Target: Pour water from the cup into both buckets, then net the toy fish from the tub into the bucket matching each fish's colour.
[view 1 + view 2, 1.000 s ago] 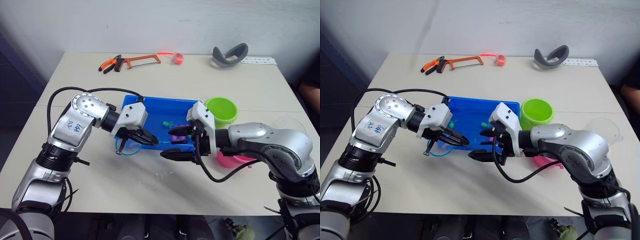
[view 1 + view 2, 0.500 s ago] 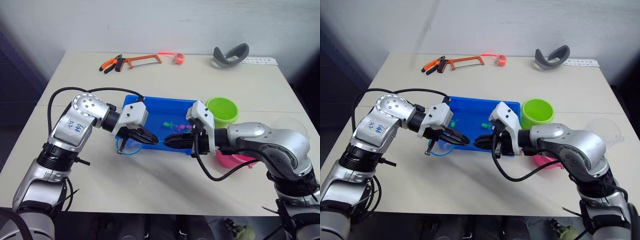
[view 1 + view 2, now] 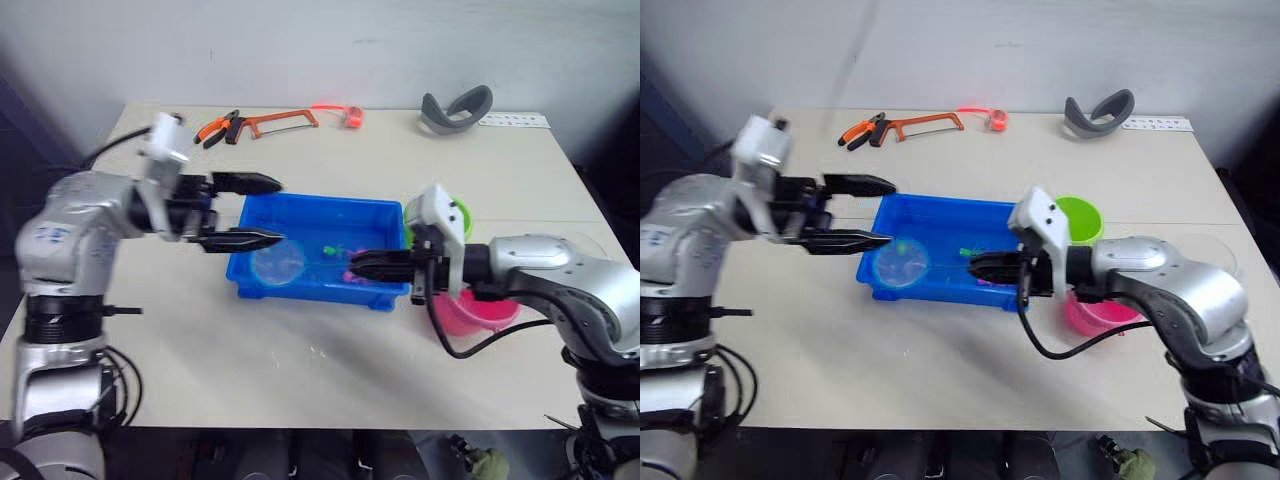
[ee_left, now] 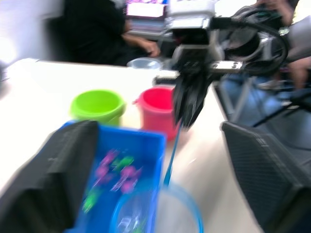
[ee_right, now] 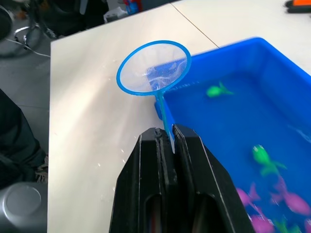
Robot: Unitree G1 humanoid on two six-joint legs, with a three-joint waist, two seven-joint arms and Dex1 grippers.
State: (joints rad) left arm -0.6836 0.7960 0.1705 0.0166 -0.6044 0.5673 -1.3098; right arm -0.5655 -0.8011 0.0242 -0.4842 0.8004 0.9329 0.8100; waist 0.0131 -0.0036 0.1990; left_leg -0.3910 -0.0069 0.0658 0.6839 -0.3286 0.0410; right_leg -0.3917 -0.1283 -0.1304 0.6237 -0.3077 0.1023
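My right gripper [image 3: 356,264] is shut on the net's thin handle, seen close between its fingers [image 5: 156,145]. The net [image 3: 277,262], a light blue hoop with fine mesh, hangs by the front left corner of the blue tub [image 3: 300,215]. Green and pink toy fish [image 5: 262,158] lie in the tub. My left gripper [image 3: 280,210] stands open to the left of the tub, apart from the net. The green bucket [image 4: 97,106] and the pink bucket [image 3: 480,312] stand right of the tub. The clear cup [image 4: 143,63] sits to the right of them.
A hacksaw [image 3: 285,122], pliers [image 3: 218,128], a pink-orange item [image 3: 345,113], a grey curved piece [image 3: 457,108] and a white strip [image 3: 515,121] lie along the table's far edge. A seated person [image 4: 112,29] is beyond the table.
My right gripper shut on the net's handle. My left gripper let go of the net, opened wide and drew back to the left. The net now points from the right gripper.
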